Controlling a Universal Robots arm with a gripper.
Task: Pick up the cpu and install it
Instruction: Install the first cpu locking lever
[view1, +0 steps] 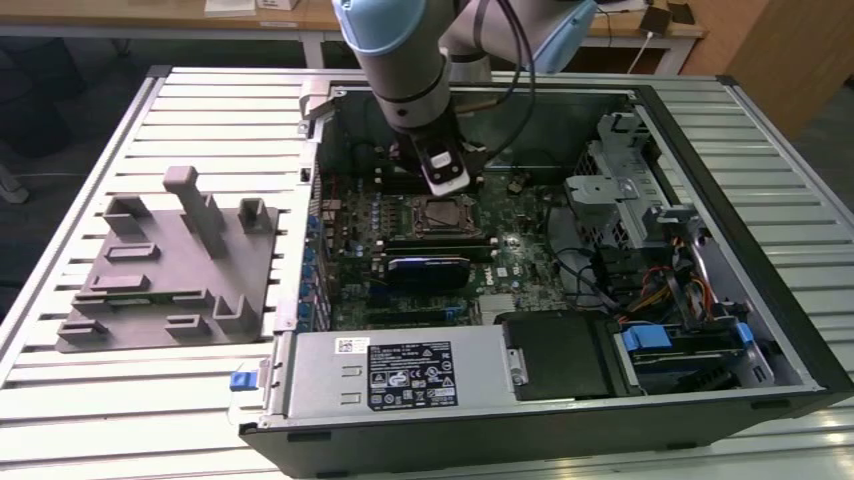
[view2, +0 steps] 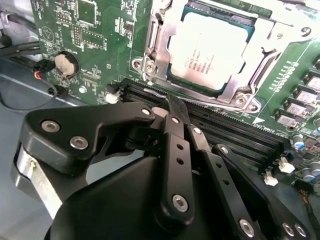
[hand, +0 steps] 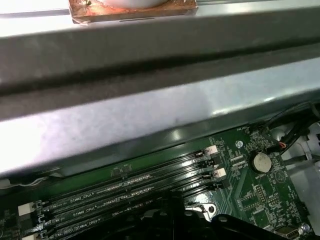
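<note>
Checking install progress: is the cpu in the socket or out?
In: the cpu lies flat within the socket frame.

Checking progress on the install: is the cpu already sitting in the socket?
Yes, in the second wrist view the cpu lies flat inside the socket frame, apart from the gripper above the memory slots.

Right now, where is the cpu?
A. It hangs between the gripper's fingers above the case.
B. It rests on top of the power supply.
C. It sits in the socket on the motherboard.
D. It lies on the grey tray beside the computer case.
C: in the second wrist view the cpu lies flat inside the metal socket frame on the green motherboard, and the gripper holds nothing.
</note>
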